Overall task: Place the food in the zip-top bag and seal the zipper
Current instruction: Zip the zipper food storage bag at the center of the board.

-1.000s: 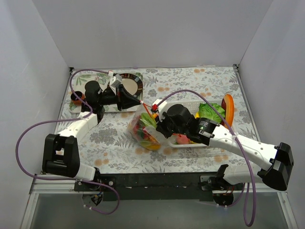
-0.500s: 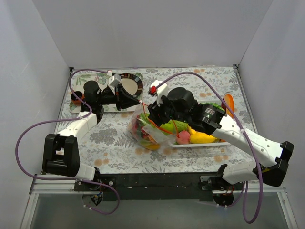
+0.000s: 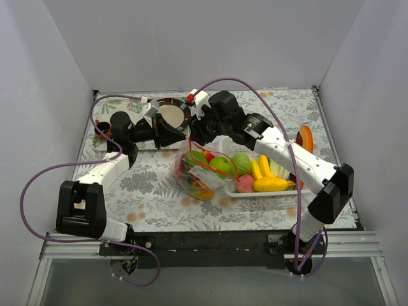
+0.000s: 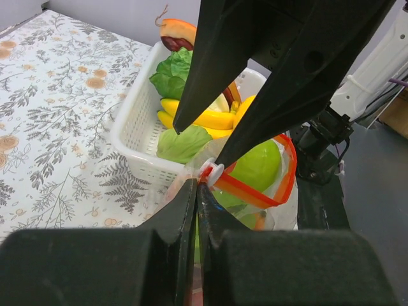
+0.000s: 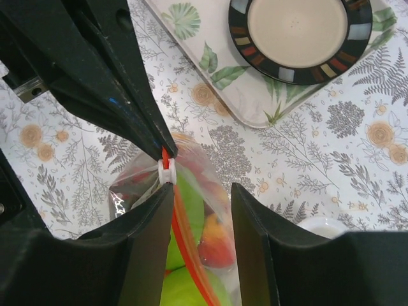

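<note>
one floral-print tabletop (image 3: 146, 191) carries everything. near its centre lies the clear, crinkly zip-top bag (image 3: 182, 171), with the white rectangular plastic basket (image 4: 137, 131) right beside it at 3 o'clock and a leaf-printed tray (image 5: 217, 70) at 11 o'clock bearing a dark-rimmed round plate (image 5: 299, 29). glossy toy fruits and vegetables (image 3: 201, 188) fill the bag, and a green round one (image 4: 258, 167) sits at its mouth. the left end effector (image 4: 196, 185) is pinched fully closed on the end of the thin orange-red zipper strip (image 4: 248, 193), just beside the small white slider (image 4: 211, 171). the right end effector (image 5: 201, 188) stands partly open, its fingers either side of the bag's mouth, gripping nothing.
</note>
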